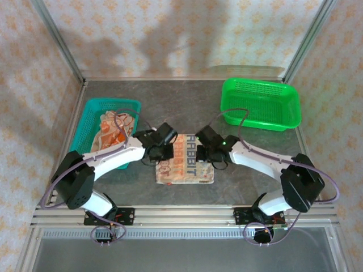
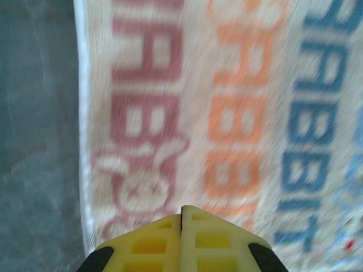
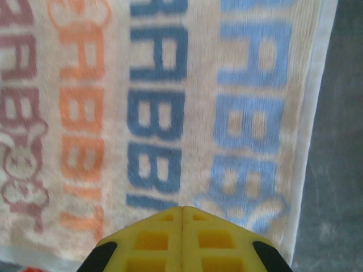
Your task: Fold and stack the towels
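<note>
The cream RABBIT towel (image 1: 186, 165) lies flat in the middle of the counter (image 1: 170, 105), its lettering rows running far to near. Its outline looks close to square, so I cannot name a long axis. The left gripper (image 2: 182, 226) and right gripper (image 3: 182, 226) hang over its left and right halves, fingers pressed together on nothing, probably posed to take matching edges. Orange towels (image 1: 116, 127) sit in the teal basket (image 1: 93, 110).

Teal basket (image 1: 89, 120), green basket (image 1: 260, 101)
</note>
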